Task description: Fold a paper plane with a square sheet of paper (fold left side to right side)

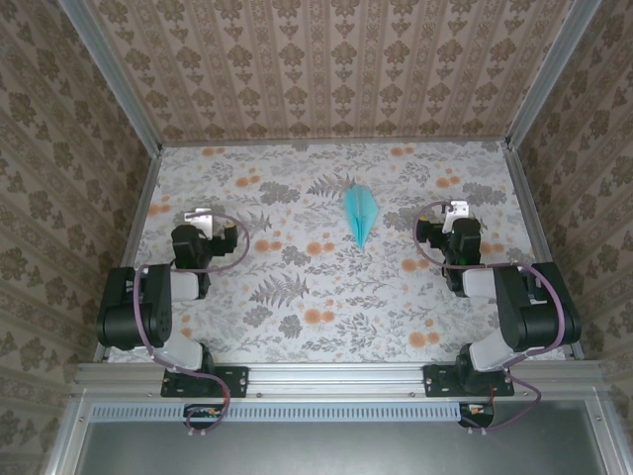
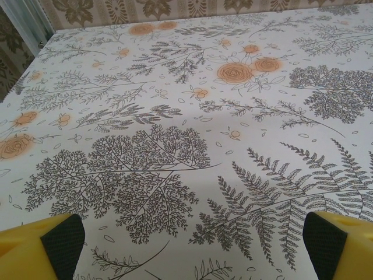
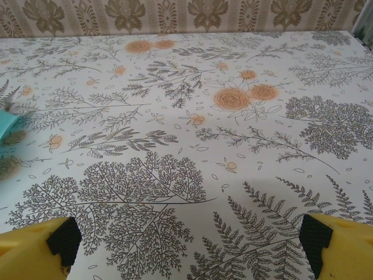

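Left claw and right claw both released, empty, above worktop. Paper plane lies between them, well apart, a creased pointed dart. Folding looks finished.

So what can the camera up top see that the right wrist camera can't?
From above: the whole slim, pointed light-turquoise paper plane lying mid-table, both black arms with the left gripper and right gripper open and well apart from it, plus the patterned walls. From the right wrist: a close look at its yellow fingers with black pads, spread wide above the cloth. Both: the white flowered table cover and turquoise paper, just a sliver at the left edge in the wrist view.
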Controlling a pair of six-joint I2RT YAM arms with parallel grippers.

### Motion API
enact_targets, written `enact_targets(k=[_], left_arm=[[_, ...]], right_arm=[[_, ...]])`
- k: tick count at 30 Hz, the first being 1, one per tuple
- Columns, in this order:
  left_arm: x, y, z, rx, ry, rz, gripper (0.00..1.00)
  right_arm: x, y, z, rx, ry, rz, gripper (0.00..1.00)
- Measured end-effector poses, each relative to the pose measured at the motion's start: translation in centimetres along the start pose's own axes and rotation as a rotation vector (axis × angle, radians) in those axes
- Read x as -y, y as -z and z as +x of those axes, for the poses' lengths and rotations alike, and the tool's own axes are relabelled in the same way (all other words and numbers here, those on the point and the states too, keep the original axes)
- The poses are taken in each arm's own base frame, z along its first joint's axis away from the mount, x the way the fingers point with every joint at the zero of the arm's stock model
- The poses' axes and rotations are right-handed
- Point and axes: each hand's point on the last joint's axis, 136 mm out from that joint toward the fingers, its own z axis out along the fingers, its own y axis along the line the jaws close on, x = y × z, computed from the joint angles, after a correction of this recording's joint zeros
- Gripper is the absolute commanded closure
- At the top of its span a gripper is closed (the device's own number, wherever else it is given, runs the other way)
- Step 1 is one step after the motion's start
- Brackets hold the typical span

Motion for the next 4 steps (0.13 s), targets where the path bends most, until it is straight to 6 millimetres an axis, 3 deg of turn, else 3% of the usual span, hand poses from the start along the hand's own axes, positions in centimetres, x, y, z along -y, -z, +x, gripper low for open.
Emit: enact_targets(k=[4], left_arm=[[-0.06, 0.00, 0.01, 0.000, 0.000, -0.003, 0.00]], right_arm=[[0.00, 0.00, 0.00, 0.000, 0.000, 0.000, 0.00]])
